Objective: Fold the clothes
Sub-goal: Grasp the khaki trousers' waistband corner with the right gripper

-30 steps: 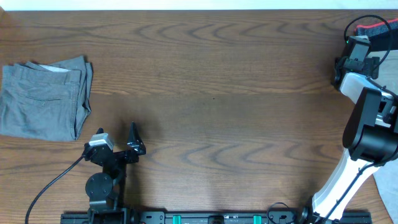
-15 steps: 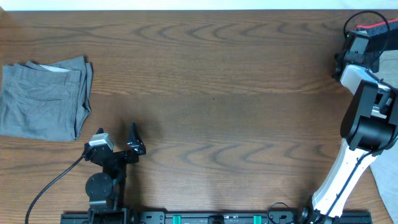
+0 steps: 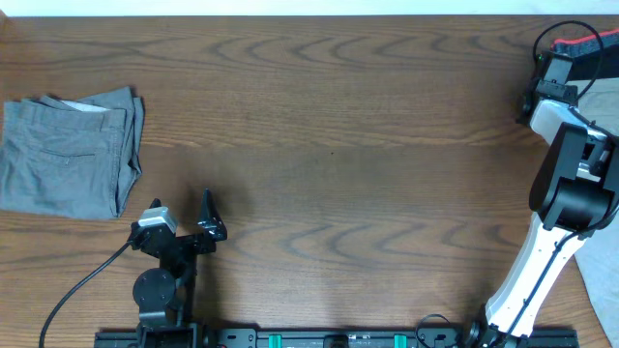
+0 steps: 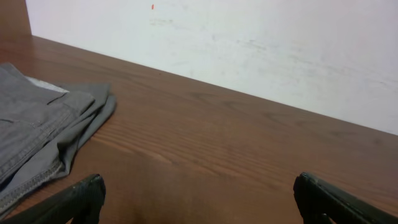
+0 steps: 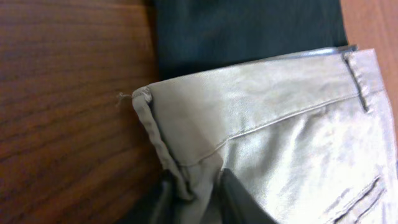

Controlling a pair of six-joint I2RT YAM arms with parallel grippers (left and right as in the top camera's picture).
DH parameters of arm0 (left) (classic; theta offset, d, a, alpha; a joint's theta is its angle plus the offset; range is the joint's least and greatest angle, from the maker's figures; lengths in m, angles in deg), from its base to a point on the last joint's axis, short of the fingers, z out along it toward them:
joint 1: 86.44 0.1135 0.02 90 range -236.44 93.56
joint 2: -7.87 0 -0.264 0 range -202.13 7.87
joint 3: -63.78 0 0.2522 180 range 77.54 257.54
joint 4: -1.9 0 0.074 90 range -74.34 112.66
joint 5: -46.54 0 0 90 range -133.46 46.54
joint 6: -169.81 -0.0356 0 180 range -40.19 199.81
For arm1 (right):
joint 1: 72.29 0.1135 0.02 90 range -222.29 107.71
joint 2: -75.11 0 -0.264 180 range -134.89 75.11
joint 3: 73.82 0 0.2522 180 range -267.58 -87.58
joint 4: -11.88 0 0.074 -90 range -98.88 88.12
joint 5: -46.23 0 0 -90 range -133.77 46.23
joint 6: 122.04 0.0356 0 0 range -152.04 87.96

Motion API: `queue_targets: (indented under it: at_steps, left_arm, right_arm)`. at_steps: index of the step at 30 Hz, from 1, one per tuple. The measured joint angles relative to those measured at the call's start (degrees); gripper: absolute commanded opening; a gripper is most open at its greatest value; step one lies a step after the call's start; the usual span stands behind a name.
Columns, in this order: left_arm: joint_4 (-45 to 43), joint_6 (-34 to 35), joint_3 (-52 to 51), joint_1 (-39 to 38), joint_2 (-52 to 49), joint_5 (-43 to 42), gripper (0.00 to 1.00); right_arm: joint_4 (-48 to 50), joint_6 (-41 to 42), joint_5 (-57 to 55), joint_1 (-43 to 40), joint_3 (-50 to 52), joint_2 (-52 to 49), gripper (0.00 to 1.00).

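Note:
A mid-grey pair of the clothes (image 3: pixel 68 155) lies folded at the table's left edge, also seen in the left wrist view (image 4: pixel 37 137). My left gripper (image 3: pixel 211 220) is held above the table's left half, open with nothing between its fingers (image 4: pixel 74 202). A pale khaki pair (image 5: pixel 280 137) lies at the far right over the table edge, partly on black cloth (image 5: pixel 249 31). My right gripper (image 5: pixel 196 196) is closing on a bunched fold of its hem. In the overhead view the right wrist (image 3: pixel 553 77) hides that grip.
A red and black item (image 3: pixel 585 43) lies at the back right corner, past the right wrist. The right arm (image 3: pixel 571 184) stretches along the right edge. A cable (image 3: pixel 77 280) trails from the left arm's wrist. Pale material (image 3: pixel 604 300) shows at the lower right.
The right wrist has moved a little farther toward the back right corner. The left arm and the grey pair have not moved.

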Motion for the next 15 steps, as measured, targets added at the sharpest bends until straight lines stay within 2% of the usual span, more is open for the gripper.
queue_targets:
  at_steps: [4, 15]
  left_arm:
    - [0.0, 0.0, 0.0, 0.0, 0.0, 0.0, 0.98]
    - [0.0, 0.0, 0.0, 0.0, 0.0, 0.0, 0.98]
  right_arm:
    - [-0.4, 1.7, 1.1, -0.3, 0.0, -0.1, 0.01]
    - [-1.3, 6.8, 0.7, -0.5, -1.1, -0.1, 0.01]
